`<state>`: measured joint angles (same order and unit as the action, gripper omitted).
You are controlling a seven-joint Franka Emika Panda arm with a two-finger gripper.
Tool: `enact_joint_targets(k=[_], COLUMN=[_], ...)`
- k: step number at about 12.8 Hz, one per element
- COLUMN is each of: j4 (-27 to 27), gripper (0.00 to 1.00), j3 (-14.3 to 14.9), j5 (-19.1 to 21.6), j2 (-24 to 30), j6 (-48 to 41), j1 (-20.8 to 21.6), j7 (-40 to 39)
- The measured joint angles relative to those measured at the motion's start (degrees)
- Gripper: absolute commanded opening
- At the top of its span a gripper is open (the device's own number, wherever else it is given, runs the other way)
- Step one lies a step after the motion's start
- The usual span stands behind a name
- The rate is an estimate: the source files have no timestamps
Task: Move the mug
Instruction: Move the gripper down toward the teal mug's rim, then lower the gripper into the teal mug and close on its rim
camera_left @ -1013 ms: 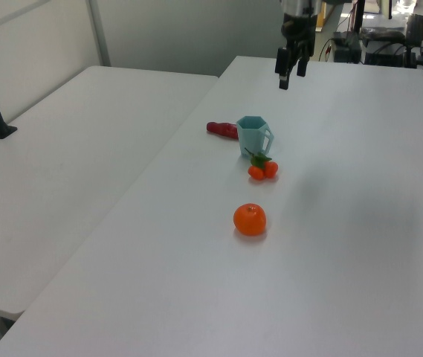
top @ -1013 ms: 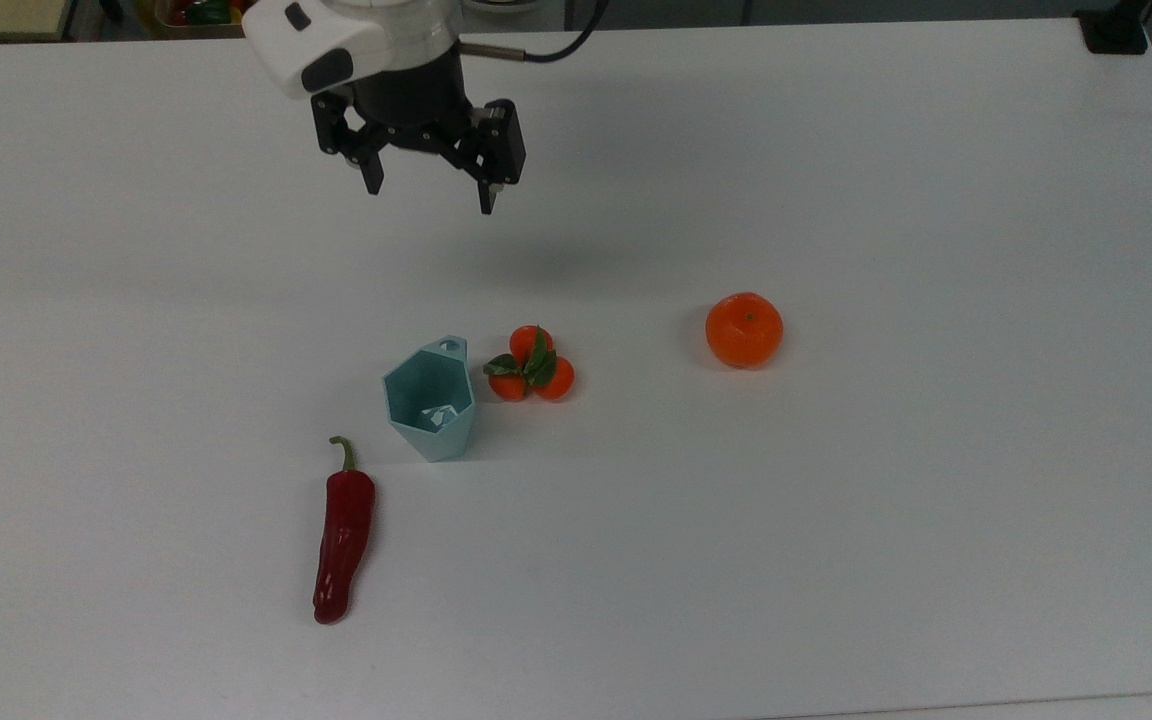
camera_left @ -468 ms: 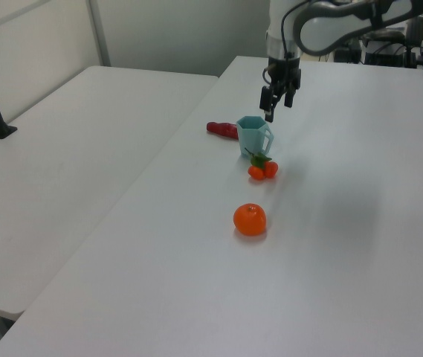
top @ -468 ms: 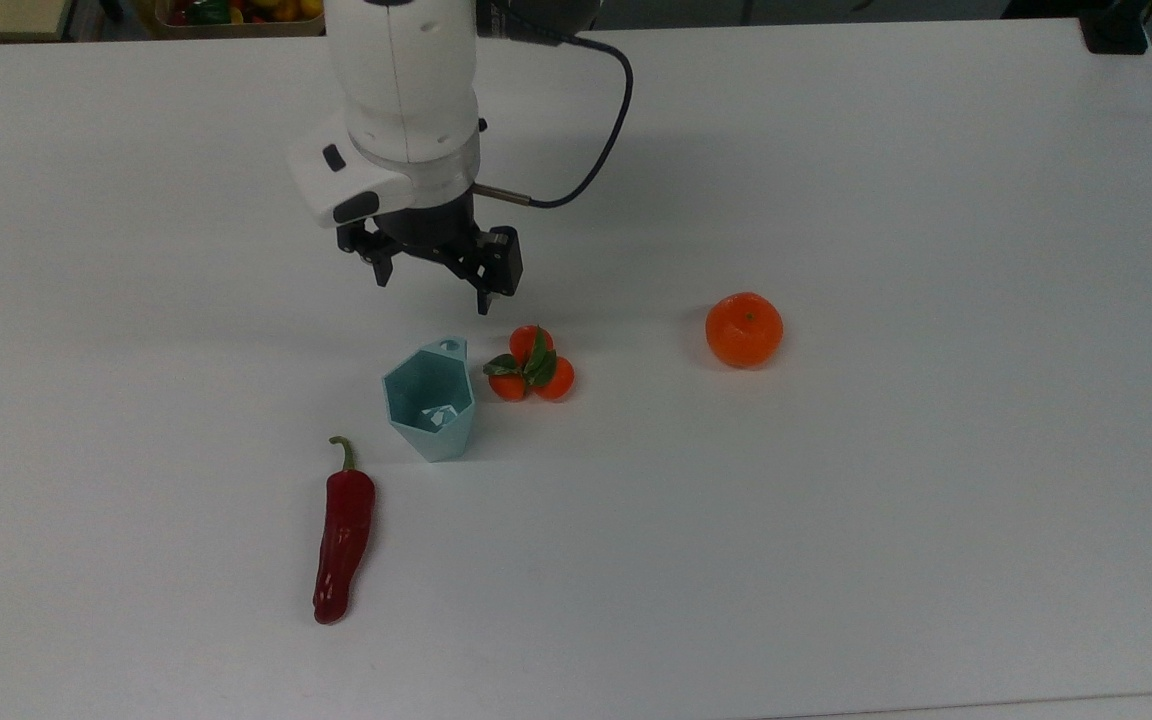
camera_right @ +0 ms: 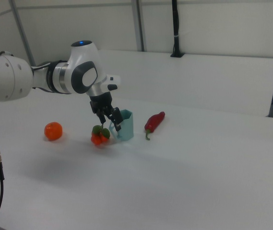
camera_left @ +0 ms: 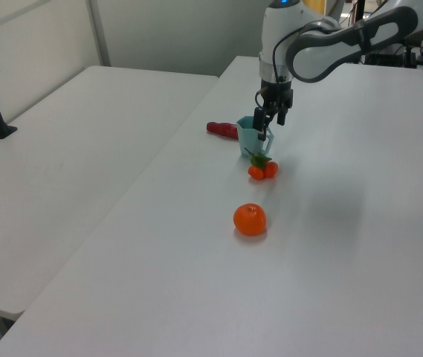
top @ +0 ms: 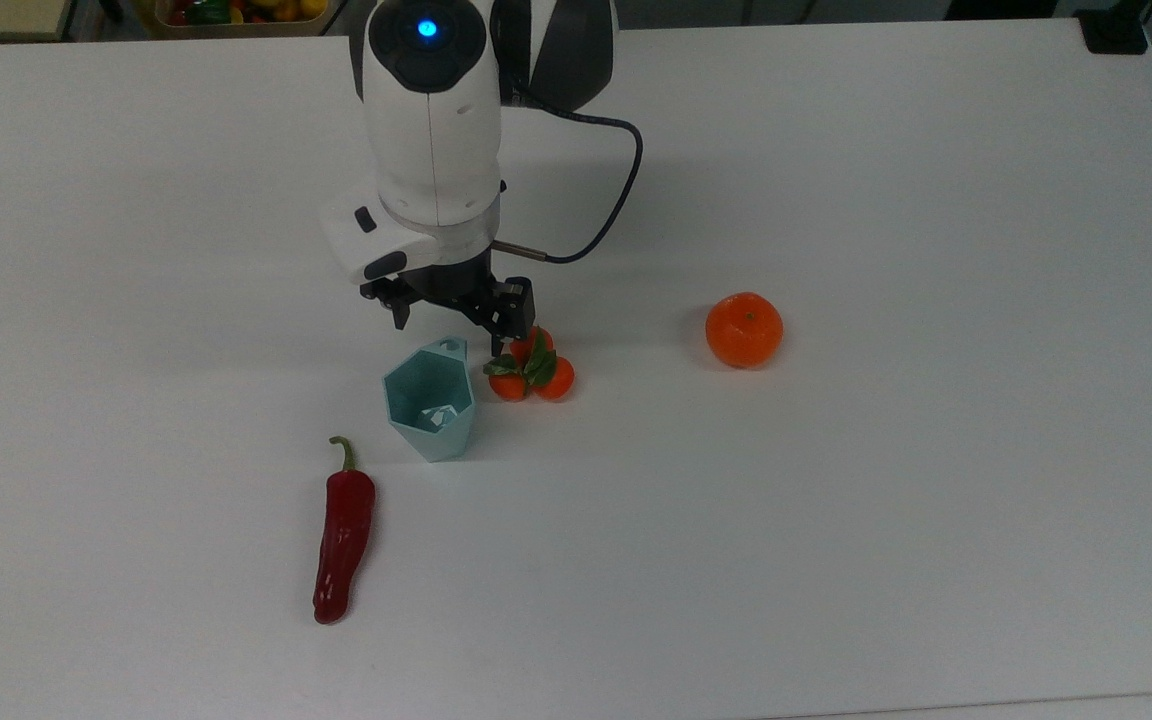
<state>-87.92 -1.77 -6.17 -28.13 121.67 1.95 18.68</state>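
The mug [top: 428, 400] is a pale teal faceted cup that stands upright on the white table, its small tab handle [top: 451, 347] pointing toward the arm. It also shows in the left view [camera_left: 248, 138] and the right view [camera_right: 126, 125]. My gripper [top: 448, 333] hangs open just above the handle side of the mug, one finger on each side of the tab. The left view shows the gripper [camera_left: 268, 123] level with the mug's rim, and in the right view the gripper [camera_right: 110, 123] sits low beside the cup. Nothing is held between the fingers.
A cluster of small oranges with leaves [top: 533, 367] lies right beside the mug and under one finger. A red chili pepper [top: 343, 535] lies on the mug's other side. A single orange [top: 744, 329] sits farther off at the top view's right.
The arm has come down and toward the mug, from high over the table's far side to just above the handle. The fingers stay open. No object has moved.
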Motion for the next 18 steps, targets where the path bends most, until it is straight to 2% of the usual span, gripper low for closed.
enact_joint_targets(k=[2, 5, 7, 11, 13, 15, 17, 18], j4=[0.0, 0.0, 0.0, 0.0, 0.0, 0.0, 0.0, 0.05], gripper=[0.88, 0.63, 0.51, 0.44, 0.36, 0.12, 0.0, 0.0], j3=[0.0, 0.0, 0.0, 0.0, 0.0, 0.0, 0.0, 0.0], j5=[-0.23, -1.08, -1.12, -1.7, -2.11, -2.12, -2.13, -2.14], j2=[-0.99, -1.9, -2.11, -2.23, -2.38, -2.43, -2.45, -2.43], j6=[1.15, 1.96, 2.06, 2.07, 2.07, 2.07, 2.07, 2.12], j1=[0.35, 0.51, 0.51, 0.5, 0.5, 0.5, 0.5, 0.51], j7=[0.01, 0.04, 0.04, 0.05, 0.05, 0.05, 0.06, 0.06])
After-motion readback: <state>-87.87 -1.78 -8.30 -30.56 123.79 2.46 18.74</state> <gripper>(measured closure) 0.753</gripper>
